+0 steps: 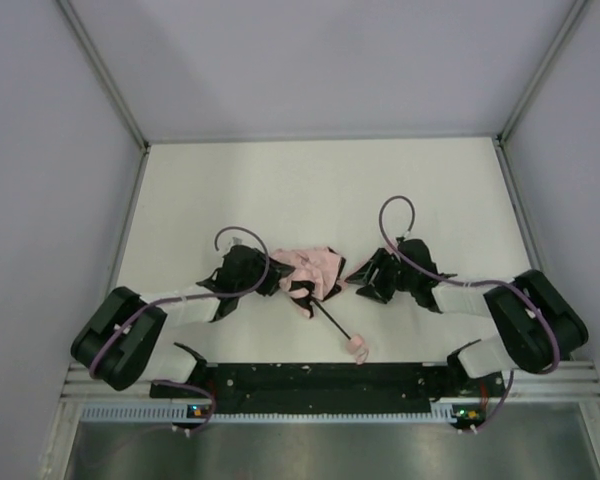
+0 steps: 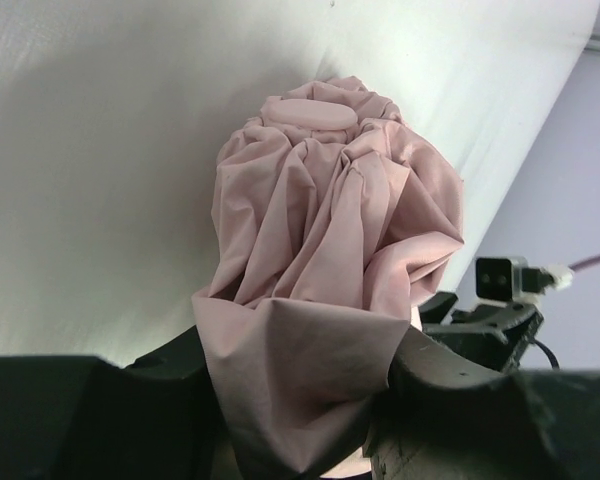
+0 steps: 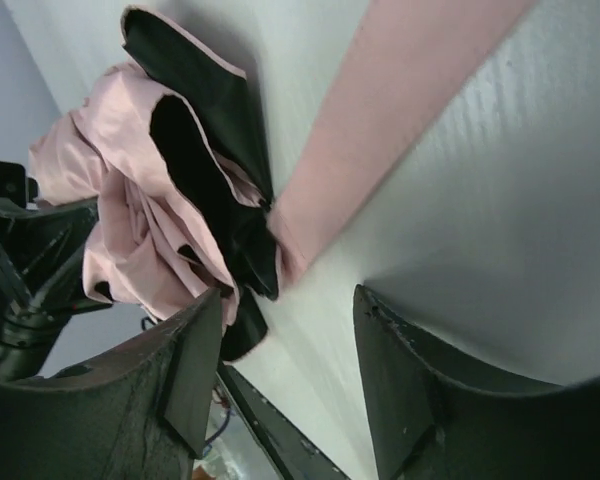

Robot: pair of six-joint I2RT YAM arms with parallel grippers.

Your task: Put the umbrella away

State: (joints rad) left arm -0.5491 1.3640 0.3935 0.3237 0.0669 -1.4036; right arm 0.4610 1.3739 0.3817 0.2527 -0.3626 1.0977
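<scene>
Crumpled pink umbrella point(image 1: 315, 268) on worktop point(image 1: 320, 190), handle point(image 1: 358, 347) toward 5 o'clock. Left pincer point(image 1: 273, 282) at 9 o'clock clamps fabric. Right pincer point(image 1: 356, 281) at 3 o'clock, jaws apart, empty.

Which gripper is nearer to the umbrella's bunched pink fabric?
Left. The left gripper has the fabric between its fingers; the right gripper is open beside the fabric, not around it.
</scene>
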